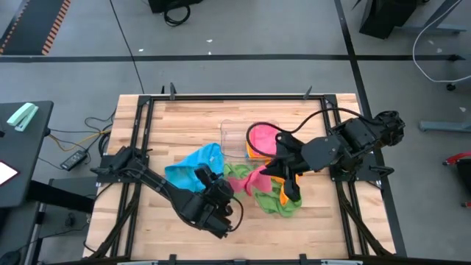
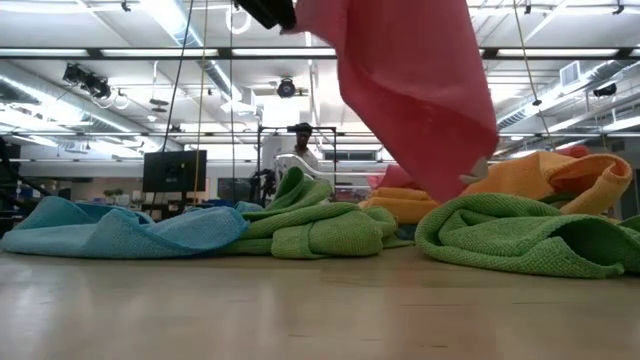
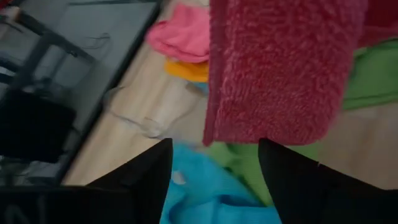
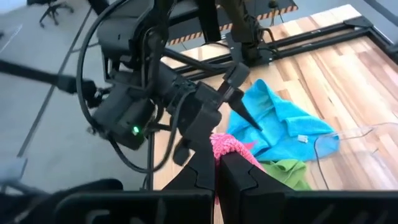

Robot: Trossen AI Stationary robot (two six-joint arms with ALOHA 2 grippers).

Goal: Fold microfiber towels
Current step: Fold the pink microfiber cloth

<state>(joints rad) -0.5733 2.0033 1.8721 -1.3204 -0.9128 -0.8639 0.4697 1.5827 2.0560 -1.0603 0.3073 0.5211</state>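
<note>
A pink towel (image 2: pixel 415 90) is held up above the middle of the desk (image 1: pixel 184 114), clamped at its top between the closed fingers of the right hand (image 4: pixel 217 163); its lower edge hangs free, clear of the desk surface. The left hand (image 3: pixel 214 163) is placed just beside that hanging edge with its fingers apart, and nothing is seen gripped between them. Under and around the lifted towel, a green towel (image 2: pixel 520 235) and an orange towel (image 2: pixel 545 180) are heaped toward the right edge, a second green one (image 2: pixel 315 225) lies at the middle, and a blue towel (image 1: pixel 195 168) is spread toward the left. Another pink towel (image 1: pixel 261 136) is seen in a clear tray (image 1: pixel 232 136) toward the far edge. Bare wood is left along the near edge and in both far corners. No readable writing is seen.
</note>
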